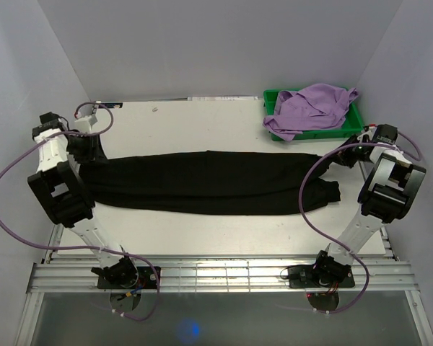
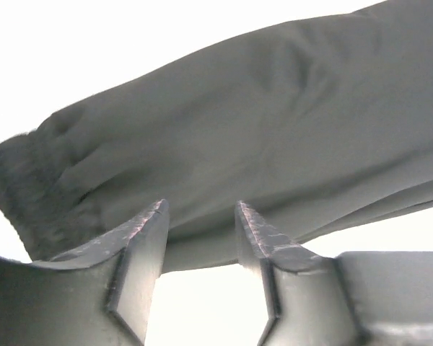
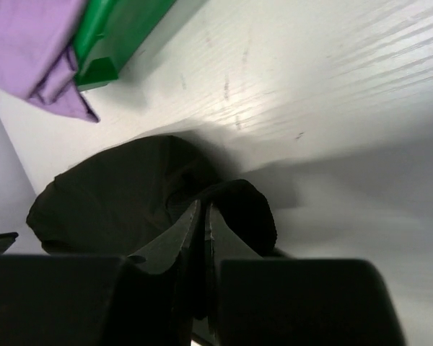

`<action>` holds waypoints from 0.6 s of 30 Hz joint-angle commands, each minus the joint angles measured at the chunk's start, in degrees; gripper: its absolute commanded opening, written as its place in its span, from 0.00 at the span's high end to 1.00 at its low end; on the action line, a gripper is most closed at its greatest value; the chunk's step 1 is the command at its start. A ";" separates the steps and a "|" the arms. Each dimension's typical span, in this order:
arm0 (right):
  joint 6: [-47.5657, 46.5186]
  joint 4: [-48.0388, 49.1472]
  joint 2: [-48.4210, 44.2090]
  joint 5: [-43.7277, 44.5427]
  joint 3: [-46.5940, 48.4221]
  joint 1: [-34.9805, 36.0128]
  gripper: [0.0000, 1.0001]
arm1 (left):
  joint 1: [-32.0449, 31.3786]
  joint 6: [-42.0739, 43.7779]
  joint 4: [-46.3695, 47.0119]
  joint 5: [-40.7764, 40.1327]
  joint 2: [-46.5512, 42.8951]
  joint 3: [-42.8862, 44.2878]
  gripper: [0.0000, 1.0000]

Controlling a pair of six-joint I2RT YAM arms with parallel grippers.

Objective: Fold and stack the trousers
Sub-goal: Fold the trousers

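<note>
One pair of trousers (image 1: 209, 184); left fingers (image 2: 141, 245) parted, right fingers (image 3: 180, 236) seemingly pinching its fabric.

White table (image 1: 202, 231) w/ black trousers (image 1: 216, 184) flat L-to-R across mid, green bin (image 1: 339, 130) at far-R corner

Noted black links with white housings on left arm (image 1: 58, 189); same on right arm (image 1: 391, 184). Logged purple cable (image 1: 302, 194) per arm, black base (image 1: 123, 275). Recorded dark wedge-shaped fingers (image 2: 141, 245) on left claw (image 2: 200, 213) and right claw (image 3: 202, 209), tips scuffed.
</note>
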 commanded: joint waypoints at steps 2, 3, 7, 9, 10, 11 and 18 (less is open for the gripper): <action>-0.61 -4.93 -5.86 -4.46 3.23 -0.92 0.92 | 1.82 -3.21 -4.02 1.13 3.36 -0.43 0.51; -0.61 -5.64 -6.91 -4.81 3.23 -0.92 0.92 | 2.52 -3.99 -2.98 0.16 3.90 -2.27 0.53; -1.05 -7.84 -10.43 -5.43 3.32 -1.09 0.92 | 4.54 -7.85 1.86 -6.59 6.80 -6.06 0.61; -1.05 -9.07 -12.62 -5.87 3.49 -1.35 0.92 | 4.81 -9.27 4.66 -9.68 8.72 -6.85 0.64; -1.14 -9.60 -13.24 -6.13 3.67 -1.44 0.92 | 4.81 -10.06 5.20 -10.73 9.61 -7.12 0.64; -1.14 -10.04 -13.86 -6.14 4.11 -1.53 0.92 | 4.81 -10.41 5.56 -12.05 10.40 -7.12 0.66; -0.96 -15.48 -20.10 -4.91 6.31 -5.12 0.92 | 4.81 -12.35 7.32 -14.26 14.45 -8.17 0.69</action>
